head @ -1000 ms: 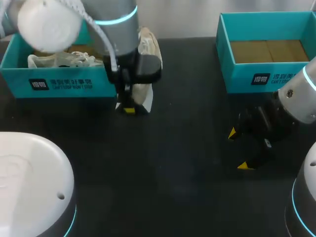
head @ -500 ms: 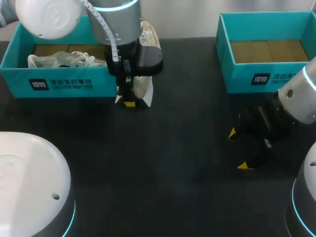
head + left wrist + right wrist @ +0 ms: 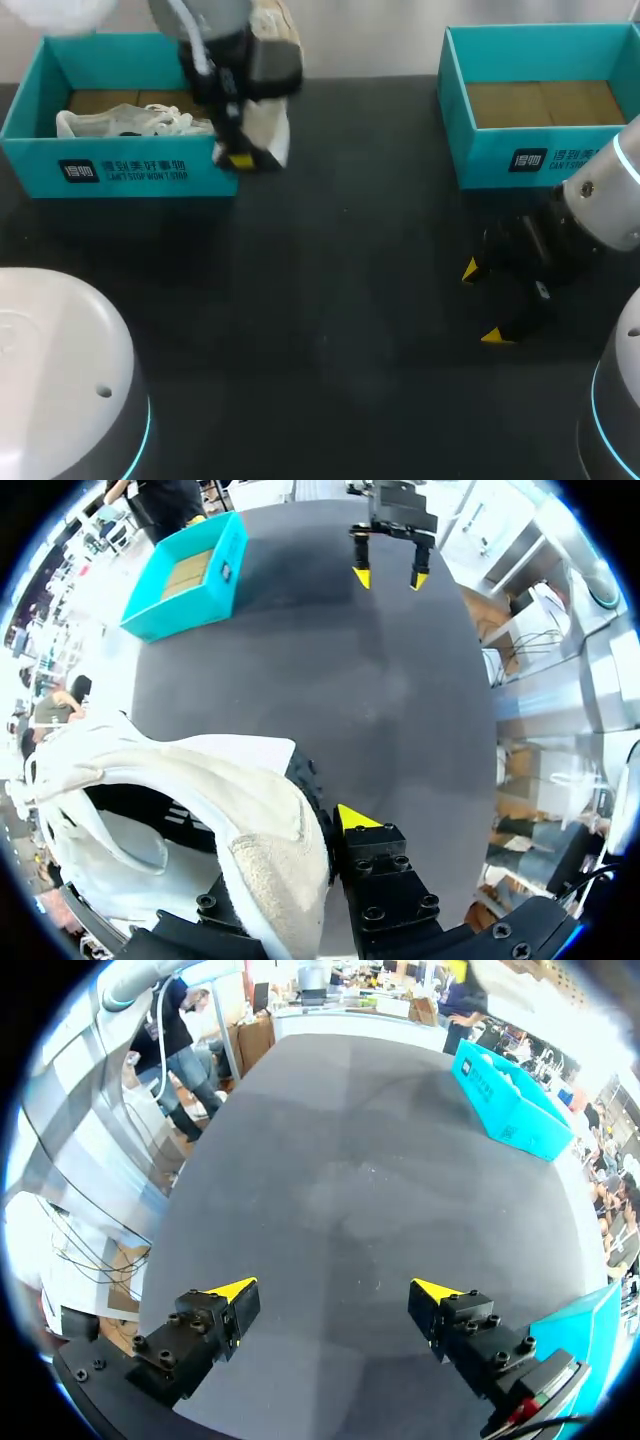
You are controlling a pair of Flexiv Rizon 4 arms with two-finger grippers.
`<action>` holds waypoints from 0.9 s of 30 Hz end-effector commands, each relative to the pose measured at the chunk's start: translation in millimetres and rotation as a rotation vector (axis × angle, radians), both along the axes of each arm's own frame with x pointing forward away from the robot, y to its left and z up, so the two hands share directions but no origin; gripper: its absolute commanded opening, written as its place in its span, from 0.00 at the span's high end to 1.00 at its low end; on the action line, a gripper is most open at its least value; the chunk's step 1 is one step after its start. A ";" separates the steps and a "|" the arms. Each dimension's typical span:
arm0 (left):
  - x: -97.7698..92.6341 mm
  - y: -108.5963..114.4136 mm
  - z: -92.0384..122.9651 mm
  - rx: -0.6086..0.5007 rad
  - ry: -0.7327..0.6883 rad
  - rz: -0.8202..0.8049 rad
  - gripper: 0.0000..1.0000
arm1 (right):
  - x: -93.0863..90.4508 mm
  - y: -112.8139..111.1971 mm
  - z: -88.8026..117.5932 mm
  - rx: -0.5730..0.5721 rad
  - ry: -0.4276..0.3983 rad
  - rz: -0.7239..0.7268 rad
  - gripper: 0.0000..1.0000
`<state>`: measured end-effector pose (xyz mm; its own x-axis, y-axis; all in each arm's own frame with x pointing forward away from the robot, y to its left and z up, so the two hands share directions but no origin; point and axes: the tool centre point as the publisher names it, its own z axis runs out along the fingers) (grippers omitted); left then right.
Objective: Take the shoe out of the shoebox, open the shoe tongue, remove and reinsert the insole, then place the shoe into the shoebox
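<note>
White and soft-sided, the sneaker (image 3: 268, 135) hung at the table's (image 3: 330, 300) eleven o'clock, beside the teal shoebox (image 3: 120, 172), its padded collar clamped in the left pincer (image 3: 240, 158). Light, floppy — the stiffer heel looked the surest hold. At four o'clock the right pincer (image 3: 483, 303) gaped empty.

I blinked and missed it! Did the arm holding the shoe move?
Yes. The left gripper, with the shoe, went back and slightly left along the left shoebox's end wall.
</note>
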<state>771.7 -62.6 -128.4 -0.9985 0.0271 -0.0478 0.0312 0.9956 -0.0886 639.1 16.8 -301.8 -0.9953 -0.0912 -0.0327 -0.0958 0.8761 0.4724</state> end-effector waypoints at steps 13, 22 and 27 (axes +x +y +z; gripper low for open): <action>116.8 77.9 26.9 0.023 -0.007 -0.019 1.00 | -0.5 0.5 -0.5 -0.002 -0.002 0.000 0.00; 177.8 123.2 17.9 0.037 -0.002 0.016 1.00 | -0.5 0.5 -0.5 -0.002 -0.002 0.000 0.00; 211.3 168.4 14.6 0.069 0.006 -0.005 1.00 | -0.5 0.5 -0.5 -0.002 -0.002 0.000 0.00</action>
